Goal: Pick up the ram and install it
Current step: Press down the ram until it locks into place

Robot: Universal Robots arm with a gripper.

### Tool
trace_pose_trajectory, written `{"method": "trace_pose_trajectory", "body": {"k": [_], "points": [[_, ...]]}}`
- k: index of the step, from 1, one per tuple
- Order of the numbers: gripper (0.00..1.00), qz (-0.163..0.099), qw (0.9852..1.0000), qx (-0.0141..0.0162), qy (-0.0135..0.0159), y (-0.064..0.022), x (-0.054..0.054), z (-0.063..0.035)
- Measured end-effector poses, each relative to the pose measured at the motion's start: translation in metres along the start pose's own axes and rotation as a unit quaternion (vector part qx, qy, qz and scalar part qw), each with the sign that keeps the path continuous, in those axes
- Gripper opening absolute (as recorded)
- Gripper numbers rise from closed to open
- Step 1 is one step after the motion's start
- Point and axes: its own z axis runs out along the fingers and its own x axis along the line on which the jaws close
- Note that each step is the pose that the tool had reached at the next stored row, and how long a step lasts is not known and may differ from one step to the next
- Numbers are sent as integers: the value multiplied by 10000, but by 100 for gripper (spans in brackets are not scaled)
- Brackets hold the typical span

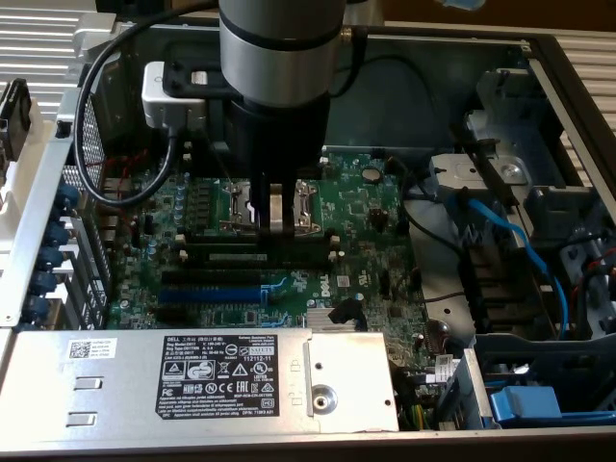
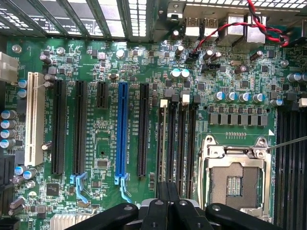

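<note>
The arm's gripper (image 1: pixel 276 214) stands over the motherboard (image 1: pixel 356 207) inside the open case (image 1: pixel 539 58), just beside the CPU socket (image 1: pixel 306 204). Its fingers (image 1: pixel 276 207) are together, tips down at the black memory slots (image 1: pixel 255 252). There is no ram between the fingertips. In the wrist view the fingers (image 2: pixel 168 203) point along the memory slots (image 2: pixel 177 143), with the blue slot (image 2: pixel 122 132) near.

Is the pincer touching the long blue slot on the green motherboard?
Apart. In the exterior view, black slots lie between the pincer and the long blue slot.
</note>
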Motion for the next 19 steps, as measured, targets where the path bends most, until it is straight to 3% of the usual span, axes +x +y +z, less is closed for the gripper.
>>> {"method": "trace_pose_trajectory", "body": {"k": [4, 10, 19], "points": [[10, 0, 10000, 6, -7, -1, -3, -39], [10, 0, 10000, -1, 1, 2, -10, -194], [10, 0, 10000, 0, 1, 2, -11, -207]]}}
